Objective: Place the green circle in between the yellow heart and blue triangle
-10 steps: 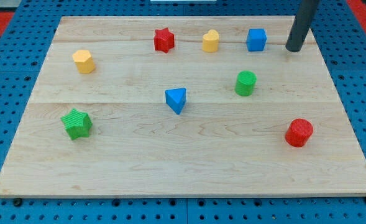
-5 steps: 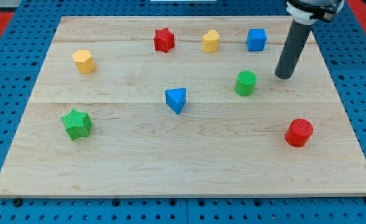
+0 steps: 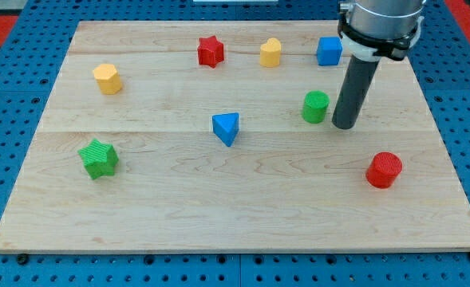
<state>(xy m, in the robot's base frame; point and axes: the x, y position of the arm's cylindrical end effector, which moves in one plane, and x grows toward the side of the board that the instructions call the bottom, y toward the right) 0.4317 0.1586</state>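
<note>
The green circle (image 3: 315,106) stands right of the board's middle. My tip (image 3: 343,125) is just to its right and slightly lower, close beside it with a narrow gap. The blue triangle (image 3: 227,127) lies near the middle of the board, left of the green circle. The yellow heart (image 3: 270,53) sits near the view's top, up and left of the green circle.
A red star (image 3: 211,51) and a blue cube (image 3: 329,50) flank the yellow heart at the top. A yellow hexagon block (image 3: 107,78) is at upper left, a green star (image 3: 99,158) at left, a red cylinder (image 3: 384,170) at lower right. The wooden board (image 3: 235,231) rests on blue pegboard.
My tip has moved from the board's top right corner down and to the left, ending close beside the green circle's right side. No block has moved.
</note>
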